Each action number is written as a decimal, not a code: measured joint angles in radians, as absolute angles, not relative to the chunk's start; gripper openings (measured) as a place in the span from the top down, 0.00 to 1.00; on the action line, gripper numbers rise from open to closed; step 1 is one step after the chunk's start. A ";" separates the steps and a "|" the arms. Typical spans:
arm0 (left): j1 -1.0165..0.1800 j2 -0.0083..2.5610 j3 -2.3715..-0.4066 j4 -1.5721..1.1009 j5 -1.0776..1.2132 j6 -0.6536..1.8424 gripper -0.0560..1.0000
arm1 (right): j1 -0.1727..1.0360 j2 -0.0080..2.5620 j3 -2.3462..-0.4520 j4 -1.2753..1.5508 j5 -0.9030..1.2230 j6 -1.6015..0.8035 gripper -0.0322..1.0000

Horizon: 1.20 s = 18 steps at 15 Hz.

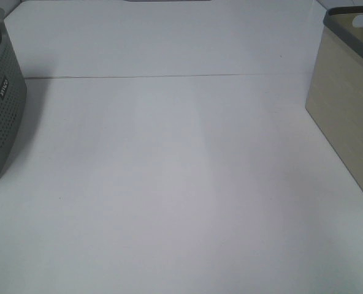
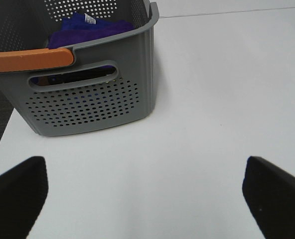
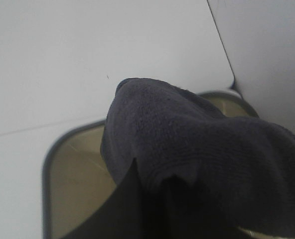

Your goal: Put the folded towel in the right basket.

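A dark grey-blue folded towel (image 3: 197, 144) hangs from my right gripper (image 3: 152, 211), which is shut on it. It hangs over the open top of the right basket (image 3: 47, 169), which is beige with a grey rim. That basket stands at the right edge of the exterior high view (image 1: 347, 110). My left gripper (image 2: 145, 199) is open and empty above the white table (image 2: 212, 99), a little in front of the grey left basket (image 2: 87, 99). Neither gripper shows in the exterior high view.
The perforated grey left basket (image 1: 0, 116) stands at the table's left edge. It has an orange handle (image 2: 28, 59) and holds purple-blue towels (image 2: 87, 27). A seam (image 1: 169, 76) crosses the white table (image 1: 169, 184) towards the back.
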<state>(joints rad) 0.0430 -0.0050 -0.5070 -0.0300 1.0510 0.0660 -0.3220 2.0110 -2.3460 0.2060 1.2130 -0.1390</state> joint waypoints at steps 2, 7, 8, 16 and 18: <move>0.043 -0.005 -0.507 -0.030 1.051 0.066 0.01 | -0.355 2.009 -2.206 0.192 1.214 -0.141 0.92; 0.043 -0.005 -0.507 -0.030 1.051 0.066 0.01 | -0.357 2.009 -1.998 0.159 1.222 -0.148 0.92; 0.043 -0.005 -0.507 -0.030 1.051 0.066 0.01 | -0.357 2.009 -1.995 0.158 1.222 -0.148 0.92; 0.043 -0.005 -0.507 -0.030 1.051 0.066 0.01 | -0.357 2.006 -1.994 0.231 1.222 -0.175 0.03; 0.043 -0.005 -0.507 -0.030 1.051 0.066 0.01 | -0.357 1.978 -1.991 0.246 1.221 -0.175 0.02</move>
